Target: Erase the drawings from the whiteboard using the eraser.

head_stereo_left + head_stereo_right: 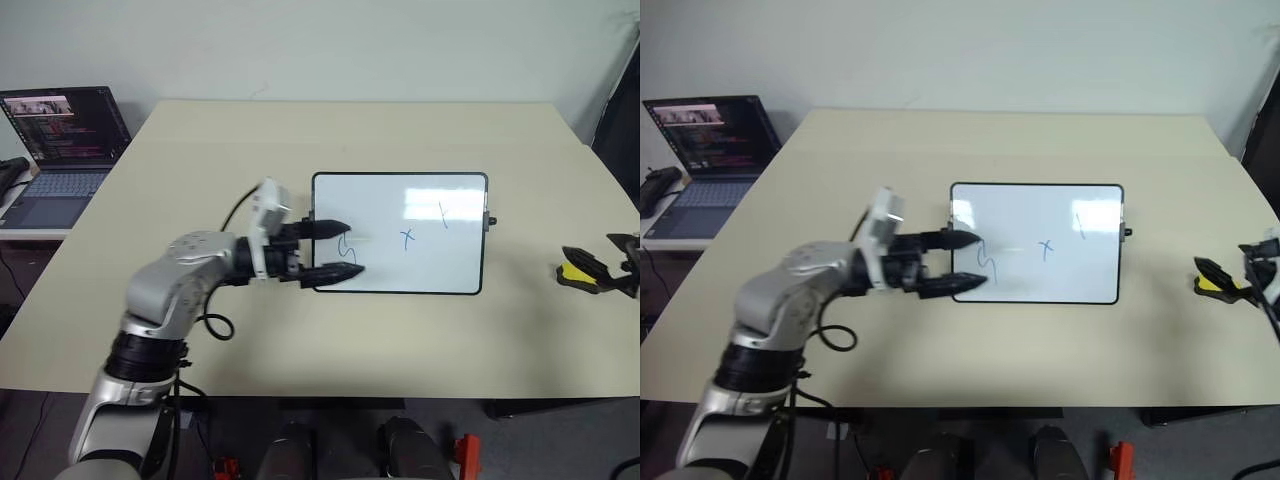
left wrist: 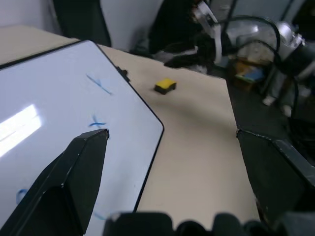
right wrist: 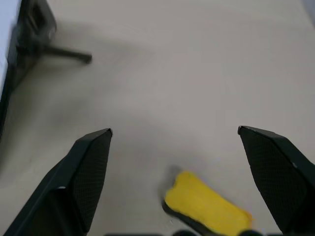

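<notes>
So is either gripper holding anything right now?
No. The right gripper is open above the eraser on the table; the left gripper, open, hovers at the whiteboard's edge.

The whiteboard (image 1: 400, 233) lies flat on the bench (image 1: 300, 150) under the fingertips of my left hand (image 1: 337, 250), glossy white in its thin black frame. The drawings (image 1: 407, 238) are unerased: a blue squiggle between that hand's fingers, a small x and a short stroke beyond them. The eraser (image 3: 206, 209), a yellow block on a dark base, lies just below my wide-spread right hand (image 3: 174, 135), untouched.
</notes>
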Tool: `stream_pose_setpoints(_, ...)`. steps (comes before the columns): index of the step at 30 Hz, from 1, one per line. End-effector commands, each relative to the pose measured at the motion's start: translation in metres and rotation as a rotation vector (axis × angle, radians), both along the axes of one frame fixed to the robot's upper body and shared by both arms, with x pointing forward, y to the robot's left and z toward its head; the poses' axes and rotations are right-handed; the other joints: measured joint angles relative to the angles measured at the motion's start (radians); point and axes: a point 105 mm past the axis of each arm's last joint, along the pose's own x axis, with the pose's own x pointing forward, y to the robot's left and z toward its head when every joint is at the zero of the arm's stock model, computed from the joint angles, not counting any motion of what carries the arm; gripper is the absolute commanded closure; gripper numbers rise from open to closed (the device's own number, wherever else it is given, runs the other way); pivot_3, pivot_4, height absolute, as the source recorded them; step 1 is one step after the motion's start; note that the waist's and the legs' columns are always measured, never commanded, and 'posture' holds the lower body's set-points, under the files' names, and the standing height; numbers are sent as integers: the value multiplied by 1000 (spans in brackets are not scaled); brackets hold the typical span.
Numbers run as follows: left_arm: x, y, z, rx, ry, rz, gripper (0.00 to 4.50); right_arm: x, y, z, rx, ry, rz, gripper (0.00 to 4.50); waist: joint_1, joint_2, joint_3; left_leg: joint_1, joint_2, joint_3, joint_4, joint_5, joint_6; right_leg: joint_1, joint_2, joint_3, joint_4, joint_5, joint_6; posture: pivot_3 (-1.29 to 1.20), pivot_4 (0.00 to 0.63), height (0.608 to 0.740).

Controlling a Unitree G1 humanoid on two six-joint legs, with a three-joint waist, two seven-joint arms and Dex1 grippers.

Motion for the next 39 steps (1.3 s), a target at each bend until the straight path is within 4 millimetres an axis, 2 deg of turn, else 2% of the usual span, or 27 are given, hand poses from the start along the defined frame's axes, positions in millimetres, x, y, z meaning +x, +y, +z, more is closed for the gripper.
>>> stream_pose_setpoints(1,1,-21,-9,52,-54,-69,0,5,-10,16,-118,29,114,19,-9,0,0,0,0,1,0,0,0,0,0,1,0,0,0,0,150,740)
stream_pose_setpoints(3,-2,-32,-11,57,-69,-118,0,12,-23,15,-197,74,120,19,-18,0,1,1,0,2,1,0,0,0,0,1,0,1,0,0,150,740)
stream_pose_setpoints(8,-7,-46,-12,40,-79,-157,0,32,-31,5,-310,168,154,19,-27,0,2,1,2,3,1,0,0,0,1,1,0,2,-1,0,150,740)
stream_pose_setpoints(12,-9,-43,-13,36,-74,-136,0,38,-26,-11,-342,249,206,19,-24,0,2,0,2,2,1,0,0,-1,1,1,0,2,-1,0,150,740)
stream_pose_setpoints(16,-14,-33,-15,47,-64,-100,0,38,-25,-36,-415,369,235,19,-19,1,2,0,2,2,1,0,0,-1,0,1,0,2,-1,0,150,740)
stream_pose_setpoints(21,-18,-26,-13,52,-65,-64,0,39,-22,-49,-434,417,242,19,-19,1,2,0,2,2,2,0,0,-1,-1,1,0,2,0,0,150,740)
stream_pose_setpoints(27,-22,-24,-12,55,-64,-34,0,45,-16,-51,-433,419,250,19,-22,1,2,1,2,2,3,0,0,1,0,1,0,3,0,0,150,740)
stream_pose_setpoints(32,-23,-22,-14,60,-59,-10,0,46,-14,-45,-397,411,264,19,-22,1,2,2,2,2,3,0,0,1,0,1,0,3,0,0,150,740)
stream_pose_setpoints(39,-23,-22,-14,67,-57,-5,0,41,-19,-37,-259,398,212,19,-20,1,2,1,2,2,2,0,0,1,0,1,0,3,0,0,150,740)
